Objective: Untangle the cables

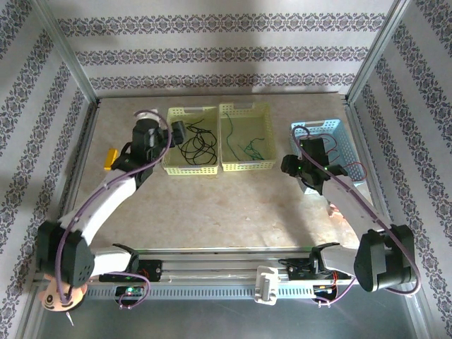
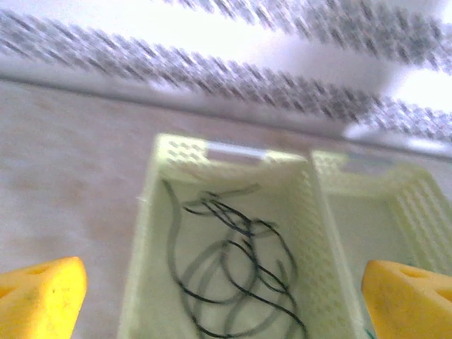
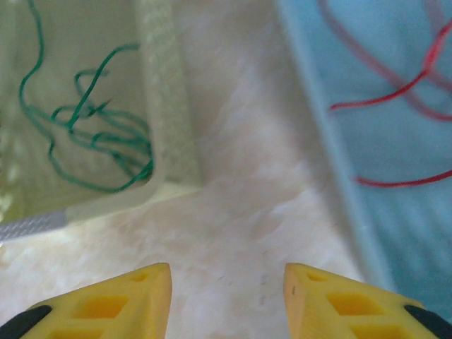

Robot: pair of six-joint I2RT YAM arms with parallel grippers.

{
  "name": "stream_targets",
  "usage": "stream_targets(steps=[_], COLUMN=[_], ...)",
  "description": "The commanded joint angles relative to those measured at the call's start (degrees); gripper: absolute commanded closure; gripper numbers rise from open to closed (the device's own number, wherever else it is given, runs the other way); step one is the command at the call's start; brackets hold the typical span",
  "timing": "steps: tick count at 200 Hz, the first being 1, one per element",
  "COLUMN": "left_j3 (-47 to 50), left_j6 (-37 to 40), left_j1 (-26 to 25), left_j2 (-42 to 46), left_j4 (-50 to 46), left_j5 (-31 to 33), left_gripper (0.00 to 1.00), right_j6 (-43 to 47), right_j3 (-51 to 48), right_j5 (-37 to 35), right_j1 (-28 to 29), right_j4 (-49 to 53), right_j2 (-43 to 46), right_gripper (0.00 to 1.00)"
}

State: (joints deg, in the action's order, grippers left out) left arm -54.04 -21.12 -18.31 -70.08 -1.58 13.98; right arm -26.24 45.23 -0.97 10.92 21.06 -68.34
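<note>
Black cables lie looped in the left pale-yellow basket. My left gripper hovers over that basket's near left side, open wide, with nothing between its yellow fingers. Green cables lie in the middle yellow basket. Red cables lie in the blue basket. My right gripper is open over bare table between the middle and blue baskets, holding nothing.
The three baskets stand in a row at the back of the beige table. A small yellow object lies left of the left arm. Metal frame posts and patterned walls bound the table.
</note>
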Motion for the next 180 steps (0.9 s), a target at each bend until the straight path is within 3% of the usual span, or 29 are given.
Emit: stream_targets(steps=[1,11,15,20,24,42,60,84,110,130,144,152,168,180], left_j3=[6.1,7.8,8.3,8.8,9.4,13.8,17.6,20.2,24.3,25.6,26.3,26.1,21.3,19.5], left_j6=[4.2,5.7,5.9,5.6,5.8,7.0,5.2,7.6,11.6,15.3,17.0,18.4,18.1,18.7], left_j1=[0.1,0.3,0.4,0.6,0.8,0.9,0.9,1.2,1.5,2.1,3.2,3.8,5.1,5.6], left_j2=[3.7,4.9,5.1,5.1,5.1,4.3,2.1,-3.2,-9.7,-11.8,-13.4,-14.8,-17.6,-18.6], left_j4=[-3.3,-5.6,-6.6,-8.1,-8.6,-6.5,-3.1,4.6,20.4,30.2,36.3,38.9,32.2,29.4], left_j5=[20.5,26.0,27.8,29.7,31.0,35.6,38.2,37.4,33.2,30.2,26.6,24.2,22.0,18.9], left_gripper=[0.01,0.01,0.01,0.01,0.01,0.01,0.01,0.01,0.01,0.01,0.01,0.01,0.01,0.01], right_j6=[2.9,4.9,6.5,8.7,10.4,20.2,22.2,22.2,26.9,26.1,24.6,24.6,25.8,25.4], right_j3=[-3.6,-6.7,-8.8,-10.9,-12.8,-19.9,-20.2,-22.5,-23.1,-26.8,-25.9,-25.9,-26.6,-24.4], right_j5=[-14.4,-19.1,-22.7,-25.5,-27.3,-29.6,-31.7,-33.4,-36.2,-21.1,-17.1,-13.4,-6.7,-7.0], right_j1=[-0.1,0.4,0.7,1.1,1.5,1.9,1.7,1.6,1.8,-3.9,-5.5,-6.6,-7.6,-7.8], right_j4=[-5.7,-12.4,-15.5,-19.6,-23.7,-41.0,-44.5,-55.8,-68.1,-80.3,-72.2,-73.7,-83.4,-73.5], right_j2=[5.9,8.0,9.1,10.0,10.5,9.7,5.5,-2.8,-11.2,-16.7,-14.2,-14.7,-21.1,-17.7], right_gripper=[0.51,0.48,0.41,0.09,0.02,0.02,0.02,0.02,0.02,0.02,0.02,0.02,0.02,0.02])
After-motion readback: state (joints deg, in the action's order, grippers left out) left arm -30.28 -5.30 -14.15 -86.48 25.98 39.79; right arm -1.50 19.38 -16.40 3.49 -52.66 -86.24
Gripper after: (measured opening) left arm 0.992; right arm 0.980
